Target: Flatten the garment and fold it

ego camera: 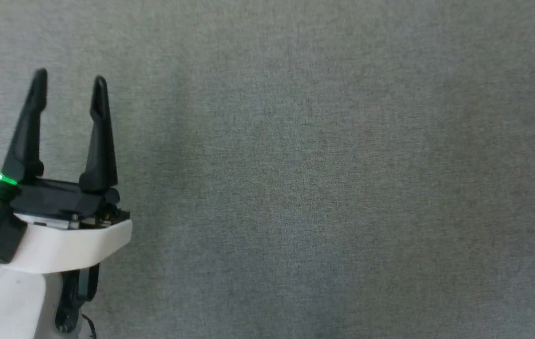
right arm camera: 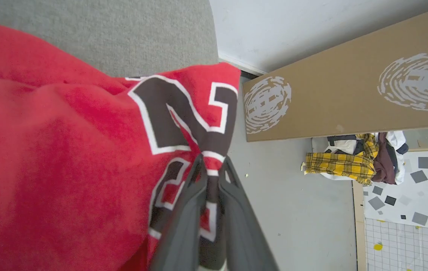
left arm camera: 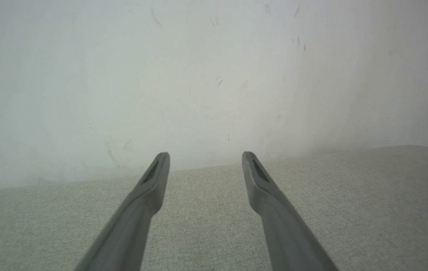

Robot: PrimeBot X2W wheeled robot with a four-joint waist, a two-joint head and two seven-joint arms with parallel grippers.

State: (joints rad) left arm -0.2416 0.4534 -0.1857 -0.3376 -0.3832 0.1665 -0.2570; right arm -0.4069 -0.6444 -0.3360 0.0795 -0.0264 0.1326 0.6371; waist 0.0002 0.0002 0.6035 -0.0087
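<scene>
Grey woven tabletop (ego camera: 295, 165) lies below my spread left gripper (ego camera: 70, 75); my right gripper (right arm camera: 212, 162) pinches the limp, bright red jersey shirt (right arm camera: 67, 150) at its dark 2 (right arm camera: 184, 116), though I'd judge corners hold better.

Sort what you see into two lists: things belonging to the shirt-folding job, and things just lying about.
Belongs to the job: the red garment, the right gripper shut on its fabric, the open left gripper, the grey work surface.
Just lying about: the cardboard panel, the heap of clothes, the sheet with grey squares.
</scene>
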